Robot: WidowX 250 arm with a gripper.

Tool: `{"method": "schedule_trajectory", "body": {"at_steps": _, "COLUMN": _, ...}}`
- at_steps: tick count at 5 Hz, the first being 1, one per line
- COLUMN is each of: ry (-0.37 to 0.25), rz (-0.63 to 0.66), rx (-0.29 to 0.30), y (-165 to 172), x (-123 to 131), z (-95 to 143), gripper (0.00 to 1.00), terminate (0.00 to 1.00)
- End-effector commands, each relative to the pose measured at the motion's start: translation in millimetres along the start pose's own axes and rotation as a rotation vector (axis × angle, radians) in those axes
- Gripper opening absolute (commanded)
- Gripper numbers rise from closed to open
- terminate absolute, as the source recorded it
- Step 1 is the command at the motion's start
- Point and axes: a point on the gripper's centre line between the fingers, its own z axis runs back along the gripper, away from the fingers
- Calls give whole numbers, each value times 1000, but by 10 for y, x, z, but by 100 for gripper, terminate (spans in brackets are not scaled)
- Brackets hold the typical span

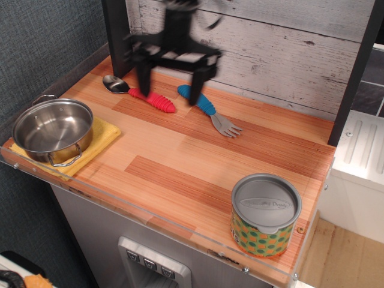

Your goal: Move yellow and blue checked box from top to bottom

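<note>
The yellow and blue checked box (265, 216) is a short tin can with a grey lid and a yellow label with teal dots. It stands upright at the front right corner of the wooden counter (180, 156). My black gripper (170, 86) hangs open and empty above the back left of the counter, over the red spoon (141, 93) and blue fork (207, 108). It is blurred by motion and far from the can.
A steel pot (53, 130) sits on a yellow cloth (102, 135) at the front left. A clear acrylic lip (150, 219) runs along the front edge. A dark post (117, 33) and a plank wall (282, 42) close the back.
</note>
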Motion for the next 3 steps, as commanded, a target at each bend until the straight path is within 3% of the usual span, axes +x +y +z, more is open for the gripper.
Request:
{"method": "schedule_trajectory", "body": {"at_steps": 1, "ry": -28, "rz": 214, "rx": 1, "y": 646, "x": -37, "z": 82, "gripper": 100, "terminate": 0}}
{"method": "schedule_trajectory", "body": {"at_steps": 2, "ry": -28, "rz": 214, "rx": 1, "y": 646, "x": -37, "z": 82, "gripper": 100, "terminate": 0}}
{"method": "schedule_trajectory", "body": {"at_steps": 3, "ry": -28, "rz": 214, "rx": 1, "y": 646, "x": -37, "z": 82, "gripper": 100, "terminate": 100}}
